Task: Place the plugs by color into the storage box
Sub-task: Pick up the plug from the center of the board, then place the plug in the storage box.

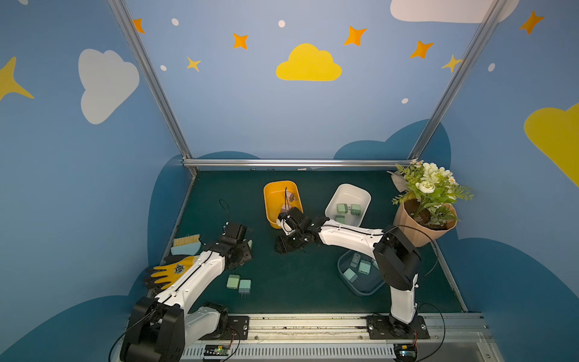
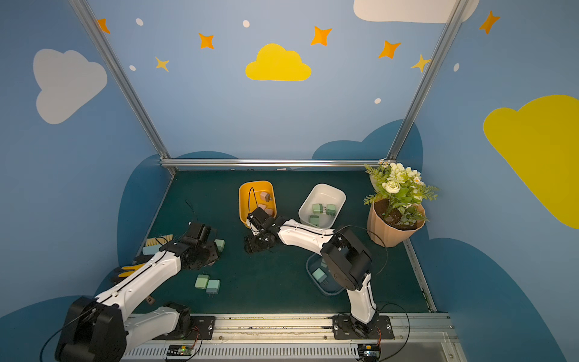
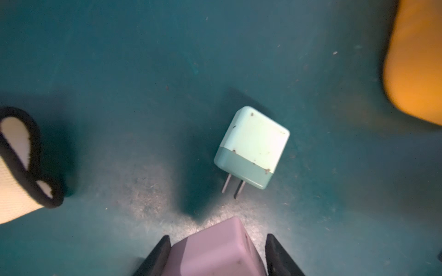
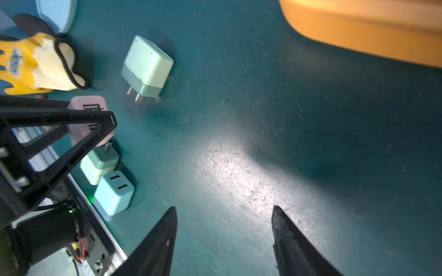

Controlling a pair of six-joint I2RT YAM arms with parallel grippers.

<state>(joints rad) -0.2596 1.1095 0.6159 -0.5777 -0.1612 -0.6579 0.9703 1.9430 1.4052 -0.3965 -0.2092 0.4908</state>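
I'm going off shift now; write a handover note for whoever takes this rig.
Grippers: left gripper shut on a pink plug; right gripper open, empty, near the yellow bin.
Done: pink plugs in the yellow bin, green plugs in the white bin, teal plugs in the dark blue bin.
Left: bin the held plug, then three loose plugs on the mat: one ahead of the left gripper, two beside its arm.

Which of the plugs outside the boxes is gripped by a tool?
The pastel pink rounded-cube plug, clamped in the left tool. The pale teal plug near it only lies free on the green mat.
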